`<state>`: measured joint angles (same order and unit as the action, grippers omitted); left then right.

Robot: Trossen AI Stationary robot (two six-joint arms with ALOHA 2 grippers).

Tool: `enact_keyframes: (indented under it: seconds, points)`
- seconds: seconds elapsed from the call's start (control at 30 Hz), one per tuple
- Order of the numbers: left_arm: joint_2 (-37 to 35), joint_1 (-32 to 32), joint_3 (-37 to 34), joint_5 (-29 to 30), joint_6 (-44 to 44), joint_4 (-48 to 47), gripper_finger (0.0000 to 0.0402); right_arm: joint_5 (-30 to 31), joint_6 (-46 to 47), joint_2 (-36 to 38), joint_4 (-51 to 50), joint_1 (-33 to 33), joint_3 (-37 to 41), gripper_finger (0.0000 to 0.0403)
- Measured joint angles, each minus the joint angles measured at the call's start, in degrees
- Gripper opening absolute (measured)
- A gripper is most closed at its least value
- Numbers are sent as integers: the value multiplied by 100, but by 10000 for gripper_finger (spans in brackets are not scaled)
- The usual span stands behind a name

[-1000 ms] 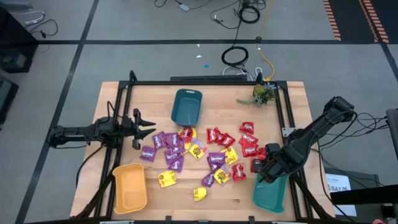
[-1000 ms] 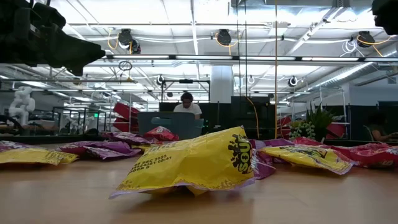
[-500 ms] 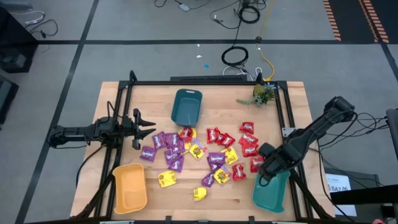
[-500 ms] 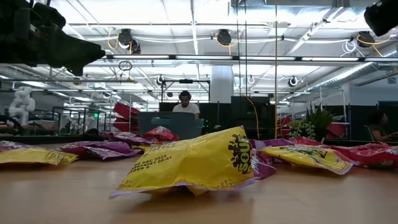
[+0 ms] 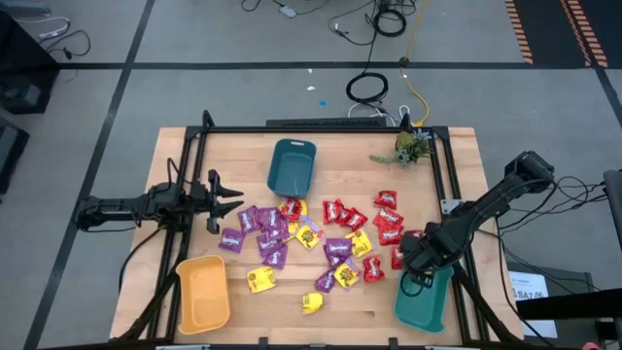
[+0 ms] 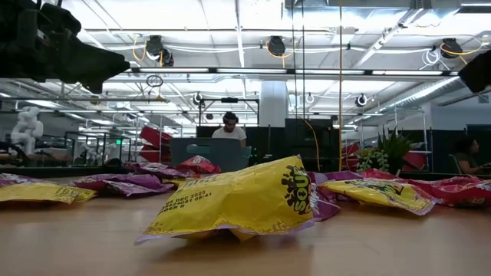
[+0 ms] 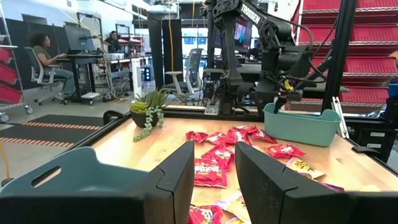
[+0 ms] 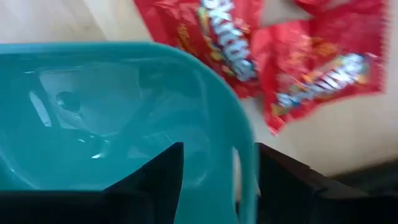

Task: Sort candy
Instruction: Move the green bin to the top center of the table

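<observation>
Several candy packets lie flat mid-table: purple ones (image 5: 262,228), red ones (image 5: 381,222) and yellow ones (image 5: 260,280). My right gripper (image 5: 416,274) points down over the far left corner of the near-right teal bin (image 5: 428,303). It is open, and in the right wrist view its fingers (image 8: 165,177) stand on either side of the bin's rim (image 8: 244,146), with red packets (image 8: 323,78) just outside on the table. At the table's left edge, my left gripper (image 5: 233,199) is held level and open with nothing between its fingers (image 7: 180,180).
A second teal bin (image 5: 292,165) stands at the far middle and an orange bin (image 5: 204,294) at the near left. A small green plant (image 5: 410,148) sits at the far right. A black frame rail (image 5: 442,185) runs along the table's right side.
My right gripper has come down toward the near-right teal bin, moving slightly toward the table's near edge, and has rolled about its own axis. The candy and the left arm have not moved.
</observation>
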<state>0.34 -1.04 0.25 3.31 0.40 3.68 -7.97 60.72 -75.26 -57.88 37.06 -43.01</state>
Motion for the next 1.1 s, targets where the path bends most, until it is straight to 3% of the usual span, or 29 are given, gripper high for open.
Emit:
enact_keyframes:
  seconds: [0.1, 0.3, 0.47, 0.6, 0.83, 0.97, 1.1]
  points:
    - [2, 0, 1, 0, -1, 0, 125, 13, -6, 0, 318, 0, 193, 145]
    - [0, 0, 2, 0, 0, 0, 125, -123, -33, 0, 442, 0, 239, 12]
    - [1, 0, 2, 0, 0, -2, 125, -722, 339, 0, 358, -64, 137, 2]
    - [1, 0, 1, 0, -1, -2, 125, -658, 469, 0, -1, -151, -478, 1]
    - [2, 0, 1, 0, 0, -4, 125, 312, 529, 2, -1137, -738, -2211, 1]
    - [2, 0, 1, 0, 0, -4, 125, 962, 611, 0, -1696, -1476, -3050, 1]
    - [2, 0, 2, 0, -1, -6, 125, 1092, -52, -222, -1972, -2407, -3627, 0]
